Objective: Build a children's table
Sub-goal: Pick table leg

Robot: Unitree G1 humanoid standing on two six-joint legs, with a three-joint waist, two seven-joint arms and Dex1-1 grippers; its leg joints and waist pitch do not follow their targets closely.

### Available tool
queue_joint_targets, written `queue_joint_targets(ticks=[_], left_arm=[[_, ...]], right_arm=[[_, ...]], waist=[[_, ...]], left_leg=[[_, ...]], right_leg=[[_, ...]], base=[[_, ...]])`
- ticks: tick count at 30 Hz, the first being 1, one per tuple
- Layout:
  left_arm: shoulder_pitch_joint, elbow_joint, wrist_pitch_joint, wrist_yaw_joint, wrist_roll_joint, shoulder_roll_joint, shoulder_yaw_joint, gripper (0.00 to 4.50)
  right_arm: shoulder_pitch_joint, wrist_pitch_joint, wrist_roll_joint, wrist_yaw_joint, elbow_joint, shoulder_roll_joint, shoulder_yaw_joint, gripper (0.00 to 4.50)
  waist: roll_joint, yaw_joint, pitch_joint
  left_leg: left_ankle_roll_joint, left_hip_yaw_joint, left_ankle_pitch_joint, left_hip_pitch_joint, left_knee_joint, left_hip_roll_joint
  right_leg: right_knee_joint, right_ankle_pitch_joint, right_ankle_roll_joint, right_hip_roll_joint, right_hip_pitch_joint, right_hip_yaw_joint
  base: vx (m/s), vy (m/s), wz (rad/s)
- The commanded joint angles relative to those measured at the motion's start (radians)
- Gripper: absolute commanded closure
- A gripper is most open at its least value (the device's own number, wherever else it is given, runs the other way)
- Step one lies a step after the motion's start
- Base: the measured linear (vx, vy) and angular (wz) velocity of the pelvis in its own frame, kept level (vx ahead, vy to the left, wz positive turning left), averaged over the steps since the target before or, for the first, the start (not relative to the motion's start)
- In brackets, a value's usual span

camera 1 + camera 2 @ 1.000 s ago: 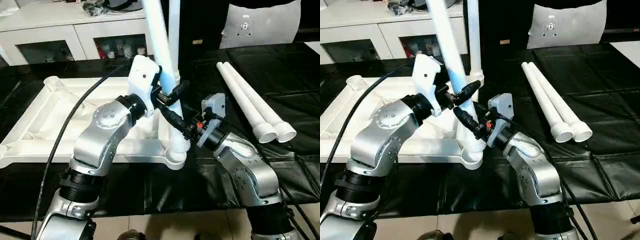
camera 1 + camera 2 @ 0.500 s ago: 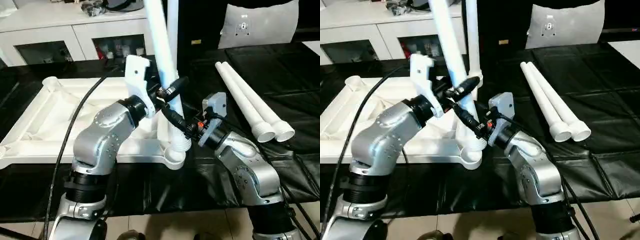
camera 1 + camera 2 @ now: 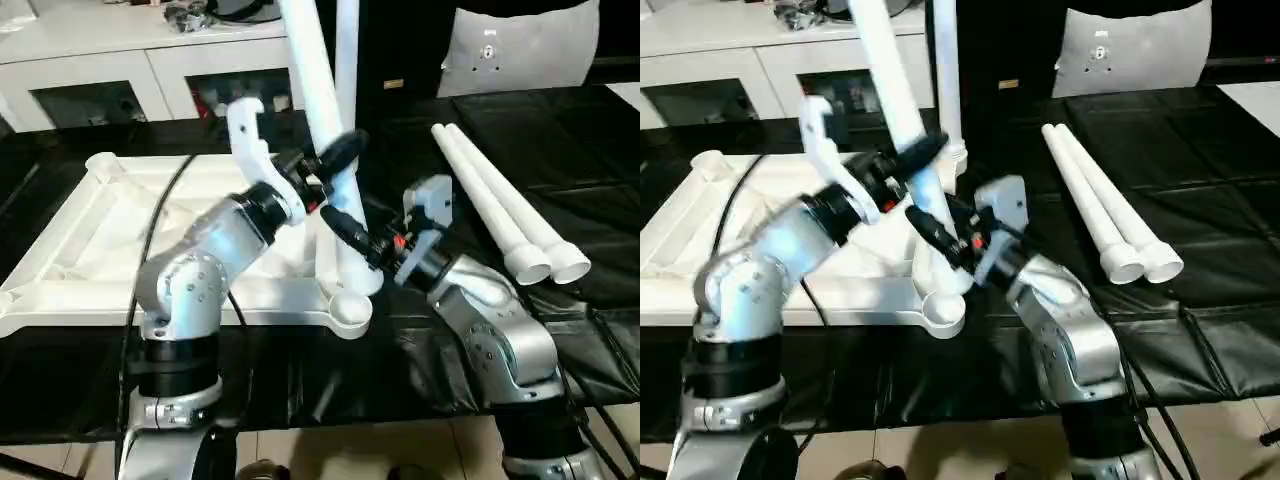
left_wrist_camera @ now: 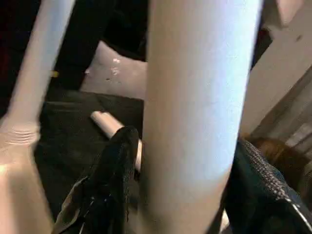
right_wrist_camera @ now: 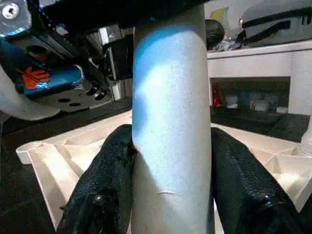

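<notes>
On the black mat, the tabletop [image 3: 110, 235] is lying upside down, all white, with its raised rim and ribbed underside showing and a rounded socket at each visible corner. One leg [image 3: 347, 80] is standing upright in the socket at the far right corner, at about 12 o'clock from the grippers. A second leg [image 3: 318, 105] is rising from beside the near right corner socket [image 3: 348, 312], tilting toward 11 o'clock; whether its foot is seated in that socket cannot be told. Two more legs [image 3: 500, 205] are lying side by side on the mat at 3 o'clock of the tabletop, touching each other, open ends toward the robot.

The left gripper [image 3: 330, 160] is reaching in from 9 o'clock and is clamping the tilted leg partway up; in the left wrist view its black fingers [image 4: 114, 180] are sitting narrow against both sides of the white tube [image 4: 195, 112]. The right gripper [image 3: 350, 230] is reaching in from 4 o'clock and is gripping the same leg lower down, just above the socket; in the right wrist view its fingers [image 5: 105, 180] are pressing on either side of the tube [image 5: 170, 136].

A white cabinet [image 3: 150, 70] is standing at 11 o'clock beyond the mat, and a grey-white cushion [image 3: 525, 50] is resting at 1 o'clock.
</notes>
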Motion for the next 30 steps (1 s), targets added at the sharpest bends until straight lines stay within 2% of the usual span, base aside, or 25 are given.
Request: queue_joint_targets(ticks=[1,2,3,4,6,12,17,21,25,27,28,30], left_arm=[[-0.018,0.02,-0.013,-0.01,0.04,0.037,0.001,2.18],[-0.029,0.03,-0.017,-0.018,0.05,0.054,-0.003,2.18],[-0.031,0.032,-0.016,-0.018,0.051,0.057,-0.002,2.18],[-0.044,0.047,-0.018,-0.027,0.048,0.066,0.006,2.18],[-0.07,0.08,-0.017,-0.044,0.035,0.087,0.023,2.18],[-0.105,0.133,-0.004,-0.089,-0.004,0.122,0.046,2.18],[-0.117,0.173,0.018,-0.141,-0.04,0.143,0.061,2.18],[-0.115,0.189,-0.001,-0.157,-0.021,0.162,0.044,2.18],[-0.118,0.205,-0.004,-0.159,-0.026,0.16,0.054,2.18],[-0.108,0.205,-0.005,-0.155,-0.024,0.159,0.051,2.18],[-0.1,0.2,-0.006,-0.15,-0.02,0.156,0.048,2.18],[-0.084,0.19,-0.008,-0.141,-0.011,0.153,0.042,2.18]], right_arm=[[-0.024,0.015,0.013,0.005,-0.014,-0.001,-0.001,2.66],[-0.029,0.035,0.02,0.009,-0.015,-0.006,0.0,2.66],[-0.029,0.039,0.022,0.01,-0.015,-0.007,0.0,2.31],[-0.036,0.054,0.034,0.007,-0.014,-0.006,-0.01,2.31],[-0.048,0.086,0.061,0.006,-0.015,-0.009,-0.03,1.93],[-0.07,0.138,0.103,0.018,-0.021,-0.03,-0.063,1.5],[-0.088,0.221,0.154,0.03,-0.029,-0.068,-0.1,1.06],[-0.089,0.234,0.136,0.012,-0.023,-0.085,-0.1,0.69],[-0.089,0.293,0.153,0.002,-0.019,-0.094,-0.104,0.37],[-0.082,0.305,0.14,-0.01,-0.006,-0.098,-0.097,0.24],[-0.076,0.306,0.134,-0.013,0.0,-0.097,-0.092,0.05],[-0.062,0.333,0.127,-0.037,0.009,-0.096,-0.088,0.05]], waist=[[-0.021,0.002,-0.076],[-0.021,0.003,-0.076],[-0.02,0.003,-0.078],[-0.023,0.002,-0.077],[-0.02,0.003,-0.078],[-0.019,0.005,-0.081],[-0.02,0.008,-0.081],[-0.02,0.008,-0.082],[-0.021,0.007,-0.081],[-0.022,0.008,-0.081],[-0.021,0.008,-0.081],[-0.021,0.008,-0.081]], left_leg=[[0.04,-0.003,-0.151,0.007,-0.058,0.015],[0.039,-0.003,-0.151,0.007,-0.058,0.014],[0.036,-0.003,-0.146,0.008,-0.057,0.013],[0.034,-0.003,-0.145,0.007,-0.058,0.014],[0.032,-0.002,-0.143,0.009,-0.057,0.012],[0.032,-0.002,-0.123,0.009,-0.055,0.012],[0.035,-0.001,-0.11,0.008,-0.053,0.01],[0.03,-0.001,-0.109,0.009,-0.054,0.011],[0.028,-0.001,-0.109,0.009,-0.054,0.012],[0.025,-0.001,-0.108,0.009,-0.054,0.011],[0.024,-0.001,-0.111,0.009,-0.054,0.011],[0.023,-0.001,-0.107,0.009,-0.054,0.012]], right_leg=[[-0.081,-0.295,-0.14,-0.044,0.054,0.018],[-0.081,-0.293,-0.139,-0.043,0.054,0.018],[-0.079,-0.283,-0.14,-0.043,0.056,0.019],[-0.078,-0.276,-0.143,-0.044,0.056,0.019],[-0.077,-0.264,-0.15,-0.043,0.055,0.019],[-0.072,-0.228,-0.164,-0.045,0.059,0.019],[-0.071,-0.223,-0.175,-0.046,0.061,0.018],[-0.072,-0.23,-0.171,-0.046,0.061,0.018],[-0.071,-0.229,-0.175,-0.046,0.062,0.018],[-0.072,-0.234,-0.174,-0.047,0.062,0.018],[-0.072,-0.237,-0.174,-0.046,0.061,0.018],[-0.072,-0.235,-0.173,-0.047,0.061,0.019]], base=[[0.0,0.0,0.0],[0.0,0.0,0.0],[0.0,0.0,0.0],[0.0,0.0,0.0],[0.0,0.0,0.0],[0.0,0.0,0.0],[0.0,0.0,0.0],[0.0,0.0,0.0],[0.0,0.0,0.0],[0.0,0.0,0.0],[0.0,0.0,0.0],[0.0,0.0,0.0]])
